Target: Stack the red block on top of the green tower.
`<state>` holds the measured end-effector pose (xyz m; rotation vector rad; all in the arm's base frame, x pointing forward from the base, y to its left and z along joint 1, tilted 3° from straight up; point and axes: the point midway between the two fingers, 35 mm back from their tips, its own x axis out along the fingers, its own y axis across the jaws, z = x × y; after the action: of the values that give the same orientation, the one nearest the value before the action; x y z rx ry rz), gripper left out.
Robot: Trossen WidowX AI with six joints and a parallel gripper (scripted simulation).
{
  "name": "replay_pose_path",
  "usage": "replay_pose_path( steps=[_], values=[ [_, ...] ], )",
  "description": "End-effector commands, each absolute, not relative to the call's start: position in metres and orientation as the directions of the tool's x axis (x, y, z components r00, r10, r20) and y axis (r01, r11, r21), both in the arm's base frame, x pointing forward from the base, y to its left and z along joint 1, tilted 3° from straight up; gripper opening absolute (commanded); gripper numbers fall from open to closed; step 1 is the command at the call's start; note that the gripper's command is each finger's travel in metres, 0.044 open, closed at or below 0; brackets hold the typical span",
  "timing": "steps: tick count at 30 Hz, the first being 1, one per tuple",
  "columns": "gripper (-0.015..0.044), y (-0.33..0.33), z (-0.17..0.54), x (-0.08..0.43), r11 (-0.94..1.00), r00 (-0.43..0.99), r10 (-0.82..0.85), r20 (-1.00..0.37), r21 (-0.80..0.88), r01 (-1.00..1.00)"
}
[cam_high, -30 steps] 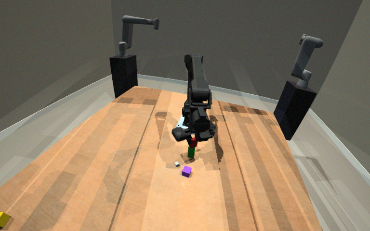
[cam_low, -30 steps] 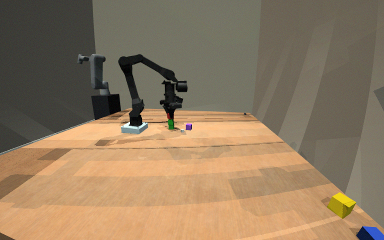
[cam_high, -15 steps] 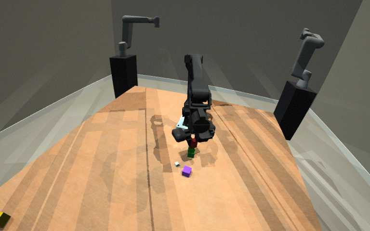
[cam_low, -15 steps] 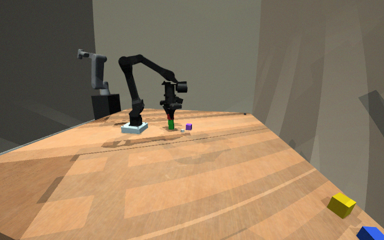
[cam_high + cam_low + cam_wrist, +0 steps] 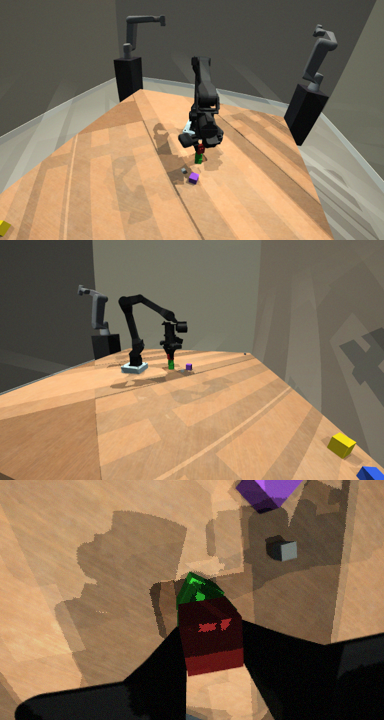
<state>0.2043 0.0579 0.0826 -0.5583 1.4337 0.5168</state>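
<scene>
The black parallel-jaw gripper (image 5: 214,652) points straight down with its fingers closed partway on the small red cube block (image 5: 212,635), gripping it by two opposite sides. The red block sits directly over the upright green block tower (image 5: 171,364) on the wooden surface (image 5: 198,415); whether they touch is unclear. A purple cube (image 5: 193,178) and a tiny grey cube (image 5: 184,170) lie nearby.

Red block (image 5: 212,635), green tower (image 5: 196,591) — purple cube (image 5: 193,178), grey cube (image 5: 288,550), black fingers.
</scene>
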Motion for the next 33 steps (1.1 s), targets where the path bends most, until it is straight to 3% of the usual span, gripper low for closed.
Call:
replay_pose_path(
  steps=[1,17,33],
  values=[
    [0.0026,0.0579,0.0826,0.2043,0.769,0.072,-0.002,-0.997,-0.048,-0.638],
    [0.0440,0.0579,0.0826,0.2043,0.769,0.072,-0.002,-0.997,-0.048,-0.638],
    [0.0440,0.0579,0.0826,0.2043,0.769,0.072,-0.002,-0.997,-0.048,-0.638]
  ],
)
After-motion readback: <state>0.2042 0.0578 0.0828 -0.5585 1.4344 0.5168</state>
